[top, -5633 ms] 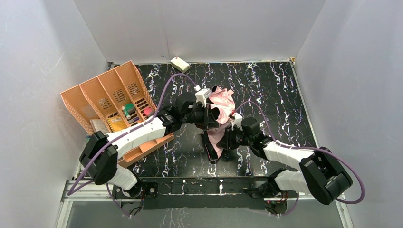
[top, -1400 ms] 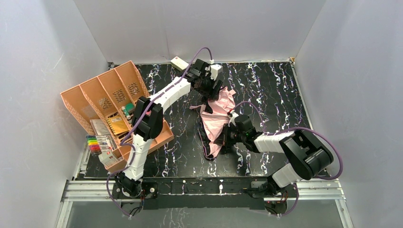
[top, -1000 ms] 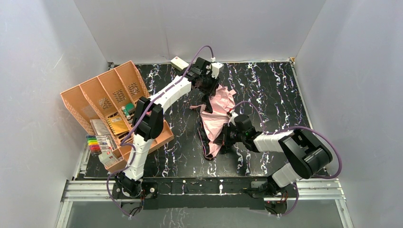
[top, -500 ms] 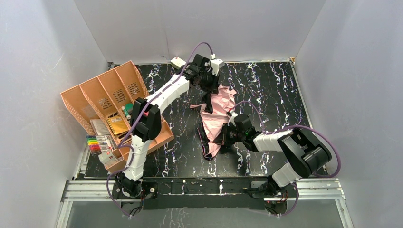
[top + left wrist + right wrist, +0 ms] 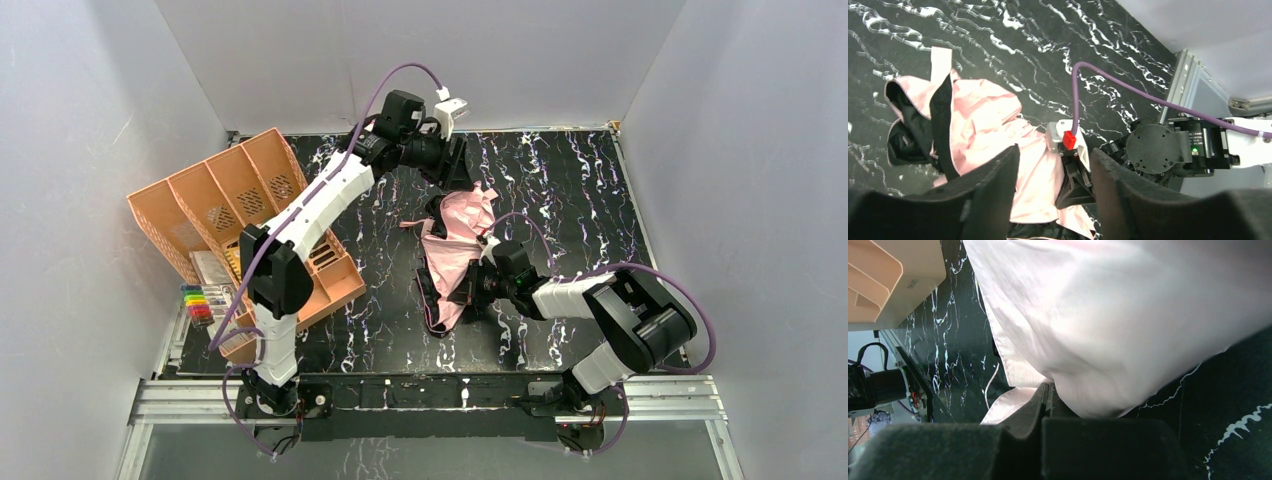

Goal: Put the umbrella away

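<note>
the left end effector (image 5: 455,162) has been withdrawn from the far tip of the umbrella (image 5: 455,250), where it was applied half a second earlier. it has been raised toward the far edge of the worktop (image 5: 570,200). in the left wrist view the left end effector (image 5: 1054,150) is seen released, its jaws standing apart with nothing between them. the umbrella (image 5: 983,120) is seen below and clear of it.

the right end effector (image 5: 477,285) has not been moved and is kept low at the right edge of the canopy. in the right wrist view the right end effector (image 5: 1048,392) is clenched, and a fold of the umbrella (image 5: 1128,315) appears to be pinched at its tips.

the umbrella has been left where it was, on the middle of the worktop between the two arms. the canopy is loose and rumpled, pink side mostly up, with black showing at the far and near ends. the orange organiser (image 5: 240,200) at the left is well apart from it.

the umbrella is now restrained on one side only. the canopy is judged not yet gathered, so the task is judged incomplete. a fresh grasp by the left end effector is likely to be required before the fabric can be folded down. slack fabric may slip from the right pinch if it is pulled.
</note>
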Action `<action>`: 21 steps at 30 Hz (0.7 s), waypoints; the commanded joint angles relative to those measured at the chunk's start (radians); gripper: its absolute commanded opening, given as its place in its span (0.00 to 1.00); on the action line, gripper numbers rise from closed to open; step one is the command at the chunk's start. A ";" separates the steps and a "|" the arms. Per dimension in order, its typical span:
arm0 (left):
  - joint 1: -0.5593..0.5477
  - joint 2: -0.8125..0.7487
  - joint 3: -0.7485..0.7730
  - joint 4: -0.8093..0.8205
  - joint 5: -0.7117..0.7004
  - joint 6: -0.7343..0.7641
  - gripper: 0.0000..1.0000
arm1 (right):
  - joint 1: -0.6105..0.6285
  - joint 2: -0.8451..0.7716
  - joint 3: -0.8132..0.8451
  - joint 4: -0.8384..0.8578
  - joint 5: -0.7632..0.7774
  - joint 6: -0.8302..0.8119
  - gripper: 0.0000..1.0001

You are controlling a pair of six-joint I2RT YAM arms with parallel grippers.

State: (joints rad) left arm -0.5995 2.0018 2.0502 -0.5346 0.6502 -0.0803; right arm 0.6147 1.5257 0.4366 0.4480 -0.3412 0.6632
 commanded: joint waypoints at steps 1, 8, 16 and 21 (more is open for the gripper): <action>-0.005 -0.050 -0.045 -0.059 -0.122 0.046 0.58 | 0.000 0.062 -0.041 -0.203 0.118 -0.054 0.00; -0.006 0.057 -0.002 -0.084 -0.306 0.130 0.73 | 0.000 0.065 -0.039 -0.204 0.117 -0.054 0.00; -0.024 0.224 0.099 -0.095 -0.386 0.169 0.74 | 0.000 0.073 -0.036 -0.203 0.116 -0.055 0.00; -0.028 0.216 0.052 0.002 -0.466 0.169 0.98 | 0.000 0.073 -0.038 -0.203 0.117 -0.054 0.00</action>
State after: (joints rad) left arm -0.6235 2.2581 2.0945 -0.5819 0.2375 0.0776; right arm 0.6147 1.5356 0.4423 0.4522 -0.3450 0.6739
